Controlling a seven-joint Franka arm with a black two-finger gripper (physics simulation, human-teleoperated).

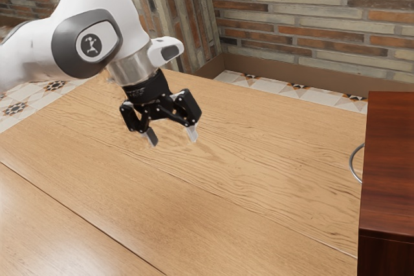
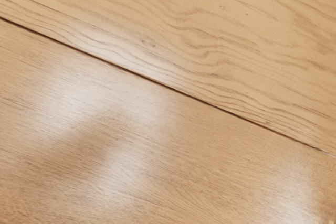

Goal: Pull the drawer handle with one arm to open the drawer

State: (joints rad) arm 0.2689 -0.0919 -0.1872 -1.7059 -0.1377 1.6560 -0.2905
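A dark reddish-brown drawer cabinet [image 1: 388, 179] stands at the exterior view's right edge. Its thin metal loop handle [image 1: 354, 163] sticks out toward the exterior view's left. My black gripper [image 1: 171, 136] hangs open above the wooden table [image 1: 259, 179], well to the exterior view's left of the handle, with nothing between its fingers. Under my hand, the wrist view looks down on the bare wood grain of the table [image 2: 168, 150], crossed by a plank seam [image 2: 157, 81].
A brick wall [image 1: 310, 17] runs behind the table, with patterned floor tiles [image 1: 291, 88] at its foot. A plank seam [image 1: 129, 224] runs diagonally across the tabletop. Open wood lies between my gripper and the cabinet.
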